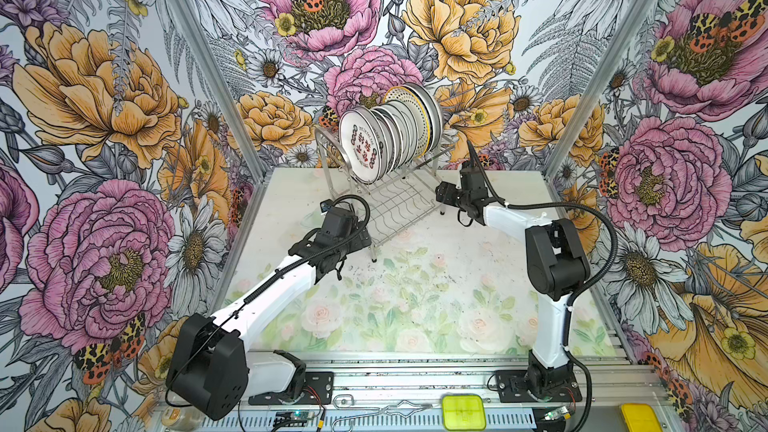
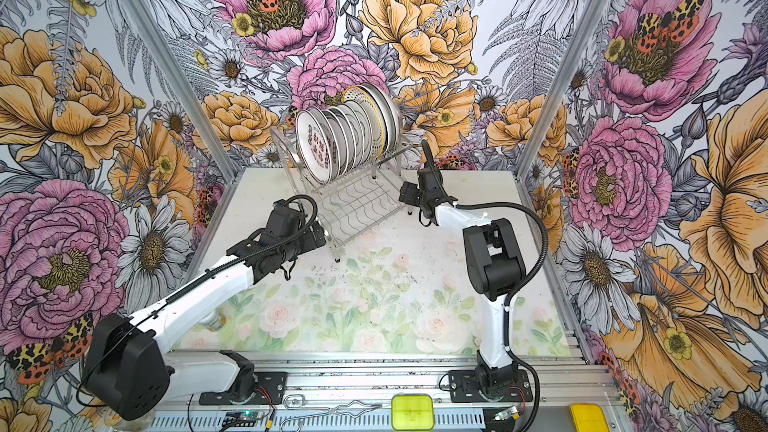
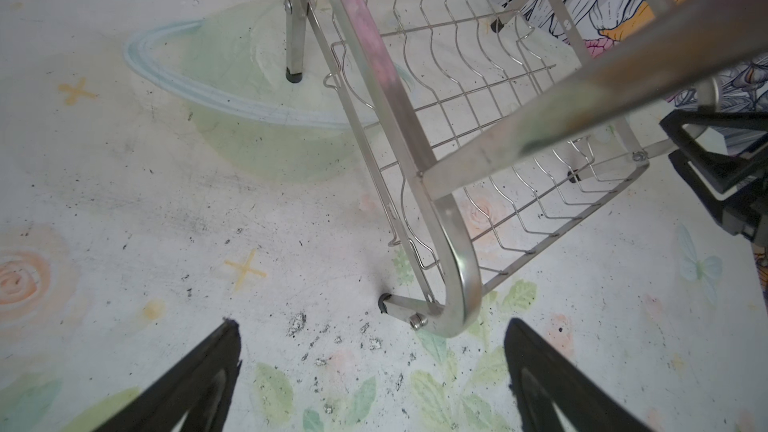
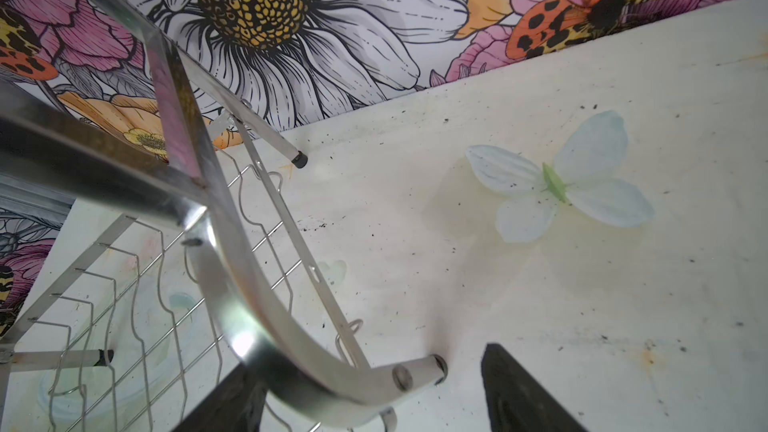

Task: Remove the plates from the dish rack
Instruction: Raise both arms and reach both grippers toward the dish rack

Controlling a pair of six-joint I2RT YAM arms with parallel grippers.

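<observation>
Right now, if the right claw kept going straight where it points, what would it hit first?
Probably the dish rack: its curved end hoop sits just ahead of the right claw.

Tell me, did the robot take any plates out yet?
Not yet. No plate lies on the table; all the plates stand in the dish rack. In hand: nothing; the left gripper and right gripper are open at the rack's end hoops. Left: every plate.

Robot lab cell: aluminium frame, printed floral walls
</observation>
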